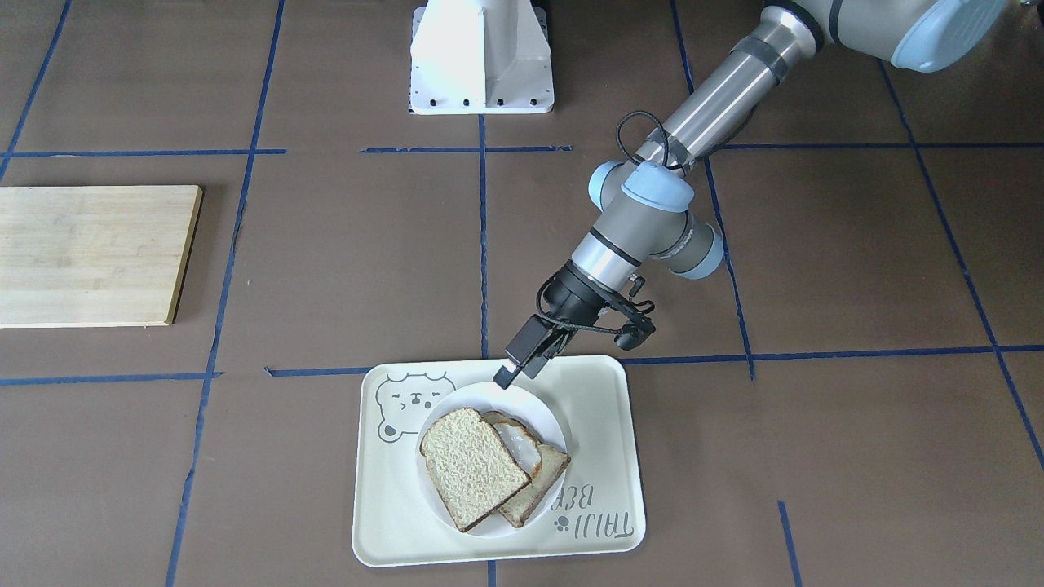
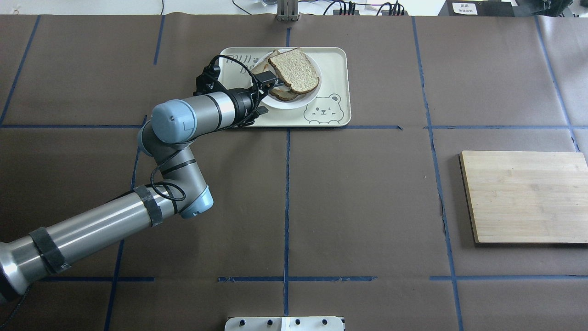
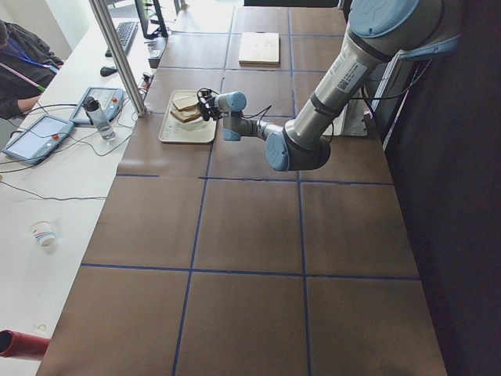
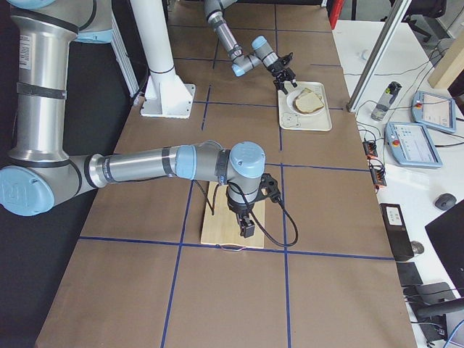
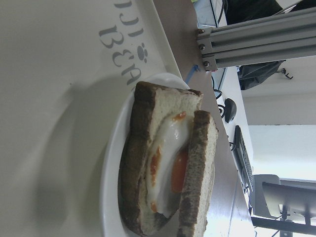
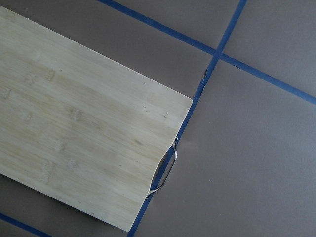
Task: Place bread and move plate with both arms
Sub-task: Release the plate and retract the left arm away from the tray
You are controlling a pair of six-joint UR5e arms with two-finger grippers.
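The plain bread (image 1: 473, 469) lies on top of the egg-topped slice (image 1: 542, 481), both on the small white plate (image 1: 540, 410). The plate sits in the cream bear tray (image 1: 599, 424). My left gripper (image 1: 515, 373) hovers just over the plate's rim on the robot's side, looks open, and holds nothing. The left wrist view shows the bread (image 5: 201, 148) edge-on over the egg (image 5: 168, 168) on the plate (image 5: 111, 173). My right gripper (image 4: 246, 228) shows only in the exterior right view, above the wooden board (image 4: 217, 217); I cannot tell its state.
The wooden cutting board (image 2: 523, 197) lies far to the robot's right, its metal handle (image 6: 165, 170) in the right wrist view. The white pedestal base (image 1: 481, 57) stands at the robot's side. Blue tape lines cross the brown table.
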